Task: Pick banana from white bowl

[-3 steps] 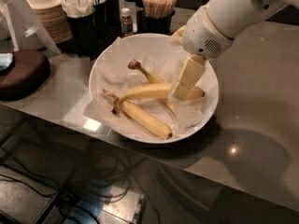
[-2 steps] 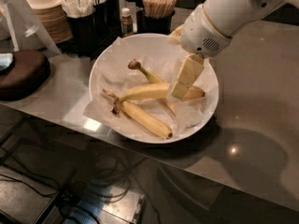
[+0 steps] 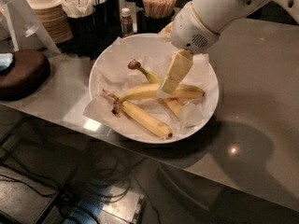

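Banana (image 3: 140, 92) is lying arched across the middle of the white bowl (image 3: 209, 78) on crinkled white paper, with its dark stem end pointing left and its small dark tip pointing right. Gripper (image 3: 167, 87) is hanging over its mid-section, at or very near the peel; contact cannot be told, but the gripper is spread open. Slim banana with a knobby brown stem (image 3: 145, 73) is crossing the arched one; a straight banana (image 3: 145, 120) is lying in front. Bowl is sitting on the grey counter (image 3: 261, 101). Stacked beige bowls (image 3: 46, 15), a small bottle (image 3: 126, 21) and a cup of wooden sticks (image 3: 159, 3) are standing behind; a dark brown round object (image 3: 21, 73) is resting to the left.
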`<state>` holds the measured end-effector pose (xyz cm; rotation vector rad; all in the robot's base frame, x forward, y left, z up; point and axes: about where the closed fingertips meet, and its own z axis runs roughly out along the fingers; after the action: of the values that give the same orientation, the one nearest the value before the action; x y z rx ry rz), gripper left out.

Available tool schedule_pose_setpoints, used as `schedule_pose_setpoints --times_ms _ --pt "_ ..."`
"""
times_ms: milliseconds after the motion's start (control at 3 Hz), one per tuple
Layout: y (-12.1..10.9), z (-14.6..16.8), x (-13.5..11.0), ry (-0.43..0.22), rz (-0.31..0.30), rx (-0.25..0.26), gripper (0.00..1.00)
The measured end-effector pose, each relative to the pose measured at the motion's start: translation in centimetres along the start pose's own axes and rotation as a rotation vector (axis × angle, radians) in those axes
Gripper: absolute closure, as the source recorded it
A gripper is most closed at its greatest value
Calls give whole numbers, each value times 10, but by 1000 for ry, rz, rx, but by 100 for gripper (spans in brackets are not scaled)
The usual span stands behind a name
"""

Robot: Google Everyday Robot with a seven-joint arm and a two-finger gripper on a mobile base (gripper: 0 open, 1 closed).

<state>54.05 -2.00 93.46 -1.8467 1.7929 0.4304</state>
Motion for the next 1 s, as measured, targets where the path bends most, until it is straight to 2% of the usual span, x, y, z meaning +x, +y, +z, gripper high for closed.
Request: schedule_pose_setpoints --times_ms 333,667,1000 --pt "3 1 5 -3 18 5 0" --pt "13 2 27 -3 95 24 0" --pt "16 4 33 2 105 21 0"
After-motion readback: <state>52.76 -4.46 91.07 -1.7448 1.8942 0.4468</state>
